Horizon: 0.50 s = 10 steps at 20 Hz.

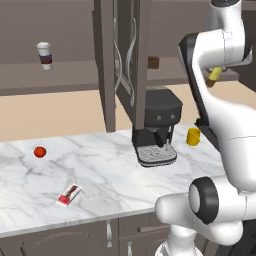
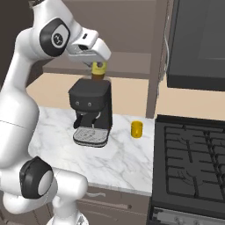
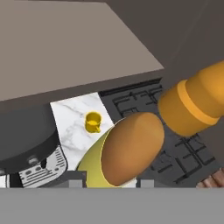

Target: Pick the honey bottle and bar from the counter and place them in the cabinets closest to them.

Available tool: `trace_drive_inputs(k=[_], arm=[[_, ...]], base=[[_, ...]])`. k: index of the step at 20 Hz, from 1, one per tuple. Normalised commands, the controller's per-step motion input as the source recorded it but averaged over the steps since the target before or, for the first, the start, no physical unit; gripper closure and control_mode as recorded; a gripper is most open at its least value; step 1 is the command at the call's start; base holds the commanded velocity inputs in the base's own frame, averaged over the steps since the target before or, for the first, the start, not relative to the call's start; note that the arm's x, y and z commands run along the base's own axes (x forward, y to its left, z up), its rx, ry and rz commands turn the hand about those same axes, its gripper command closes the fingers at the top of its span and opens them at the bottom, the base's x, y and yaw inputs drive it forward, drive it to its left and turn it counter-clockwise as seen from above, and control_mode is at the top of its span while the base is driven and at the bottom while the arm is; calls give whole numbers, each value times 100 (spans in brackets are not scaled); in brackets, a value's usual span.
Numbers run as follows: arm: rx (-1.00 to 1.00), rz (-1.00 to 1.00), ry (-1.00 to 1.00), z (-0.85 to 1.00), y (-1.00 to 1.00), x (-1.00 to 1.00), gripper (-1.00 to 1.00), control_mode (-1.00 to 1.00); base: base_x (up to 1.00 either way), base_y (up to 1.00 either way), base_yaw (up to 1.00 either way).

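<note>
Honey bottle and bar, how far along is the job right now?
Nothing is stowed yet. In hand: the jaws are closed on the honey bottle, lifted above the coffee machine toward the open cabinets. Left: shelving the bottle, then fetching the bar, which lies on the counter.

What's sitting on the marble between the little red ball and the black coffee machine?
In the left base view, the red-and-white wrapped bar lies between red ball and coffee machine, nearer the counter's front edge.

A black coffee machine (image 1: pixel 156 127) stands on the marble with a yellow mug (image 1: pixel 193 136) just beside it. A red ball (image 1: pixel 40 152) lies well apart. A paper cup (image 1: pixel 45 55) stands far back. A stove (image 2: pixel 193 158) adjoins.
</note>
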Motion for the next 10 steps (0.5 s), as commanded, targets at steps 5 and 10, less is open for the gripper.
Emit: trace_drive_inputs(k=[5,10], arm=[[0,10,-6,18,0,-2,100,-100],[0,15,-5,6,0,0,100,-100]], base=[[0,0,0],[0,0,0]])
